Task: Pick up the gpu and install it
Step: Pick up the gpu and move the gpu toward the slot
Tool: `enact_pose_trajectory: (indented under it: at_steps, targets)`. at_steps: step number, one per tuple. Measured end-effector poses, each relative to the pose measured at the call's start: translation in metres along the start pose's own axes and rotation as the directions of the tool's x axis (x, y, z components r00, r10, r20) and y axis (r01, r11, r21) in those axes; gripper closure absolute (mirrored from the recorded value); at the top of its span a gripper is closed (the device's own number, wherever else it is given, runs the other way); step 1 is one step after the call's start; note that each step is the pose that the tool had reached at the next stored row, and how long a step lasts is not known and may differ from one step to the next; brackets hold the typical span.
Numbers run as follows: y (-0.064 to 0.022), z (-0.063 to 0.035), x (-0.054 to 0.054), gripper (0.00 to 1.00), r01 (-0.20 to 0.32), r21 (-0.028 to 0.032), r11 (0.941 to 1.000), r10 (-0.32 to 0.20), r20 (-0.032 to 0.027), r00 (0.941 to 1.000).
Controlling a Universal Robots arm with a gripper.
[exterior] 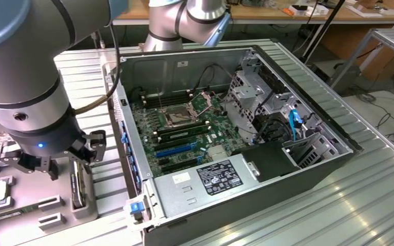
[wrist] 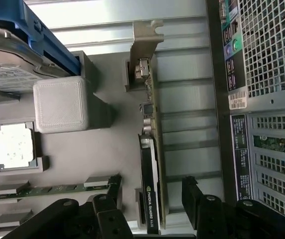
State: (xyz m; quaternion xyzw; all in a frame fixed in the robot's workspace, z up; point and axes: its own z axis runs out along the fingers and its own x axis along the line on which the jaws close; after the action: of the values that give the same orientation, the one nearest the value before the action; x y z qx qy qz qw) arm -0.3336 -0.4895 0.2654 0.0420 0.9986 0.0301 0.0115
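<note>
Wrist view entry: gripper [wrist: 151,181] is hanging wide open with one finger on either side of the gpu [wrist: 149,164], which is standing on edge in the grey tray [wrist: 117,139] beside the open computer case [exterior: 157,69].

Green gpu [wrist: 153,107], black cooler [wrist: 148,194], grey tray [wrist: 117,149], black hand [wrist: 152,185]

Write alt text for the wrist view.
The thin green gpu card with black cooler and silver bracket stands on edge in a grey tray, between the gripper's open black fingers. A perforated metal computer case stands beside it.
</note>
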Motion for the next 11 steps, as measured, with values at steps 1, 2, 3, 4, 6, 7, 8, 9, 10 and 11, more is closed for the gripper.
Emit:
enact_pose_trajectory:
  at_steps: [1,2,3,4,6,7,8,9,10,11]
  targets:
    - [-0.0002,0.0031,0.000,0.40,0.017,-0.0004,0.9999,-0.017,-0.0010,0.9999]
    - [-0.0003,0.0050,0.000,0.40,0.027,-0.0006,0.9996,-0.027,-0.0016,0.9996]
    - [-0.0005,0.0070,0.000,0.40,0.037,-0.0009,0.9993,-0.037,-0.0022,0.9993]
    - [-0.0006,0.0095,0.000,0.40,0.048,-0.0011,0.9989,-0.048,-0.0027,0.9989]
    - [-0.0009,0.0142,0.000,0.40,0.059,-0.0013,0.9983,-0.059,-0.0036,0.9982]
    - [-0.0011,0.0173,0.000,0.40,0.067,-0.0016,0.9977,-0.067,-0.0040,0.9977]
    - [-0.0012,0.0177,0.000,0.40,0.071,-0.0010,0.9975,-0.071,-0.0043,0.9975]
    - [-0.0012,0.0177,0.000,0.40,0.071,-0.0007,0.9975,-0.071,-0.0045,0.9975]
    - [-0.0012,0.0177,0.000,0.40,0.071,-0.0007,0.9975,-0.071,-0.0044,0.9975]
    - [-0.0011,0.0178,0.000,0.40,0.071,-0.0008,0.9975,-0.071,-0.0043,0.9975]
